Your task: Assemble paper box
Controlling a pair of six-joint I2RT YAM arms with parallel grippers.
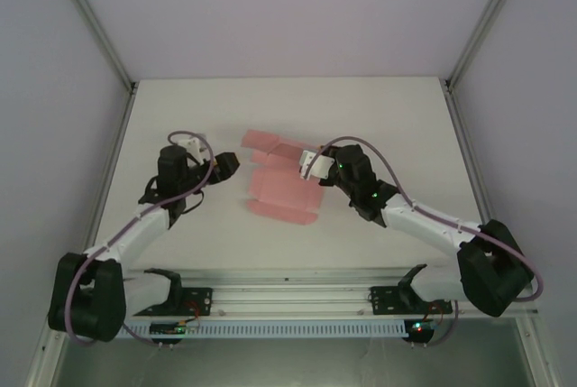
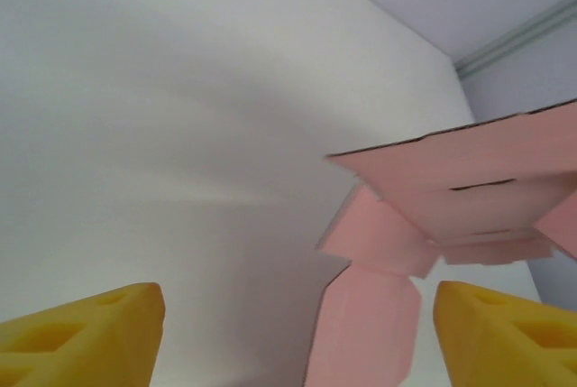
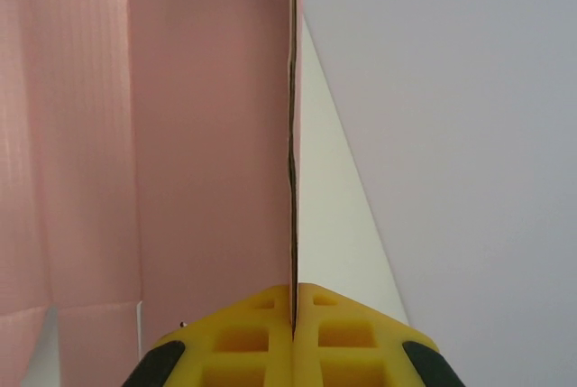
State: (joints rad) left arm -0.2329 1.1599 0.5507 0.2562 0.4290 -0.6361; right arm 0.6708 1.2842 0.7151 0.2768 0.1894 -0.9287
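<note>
Pink thin card, the paper box (image 1: 275, 193) looks light and floppy, so a panel edge is the place to take it; the right end effector (image 3: 293, 310) pinches one, the left end effector (image 1: 225, 163) is spread.

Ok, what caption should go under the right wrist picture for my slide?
The right pincer clamped shut on the thin edge of the not-yet-folded pink paper box.

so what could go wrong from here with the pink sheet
1. The right end effector is shut on only a thin edge of the paper box, so a pull might slip it free or tear the card.
2. The left end effector is open beside the sheet and holds nothing, so the sheet may slide across the table when it is lifted.
3. With a one-sided grip, the card could crease away from its fold lines.
</note>
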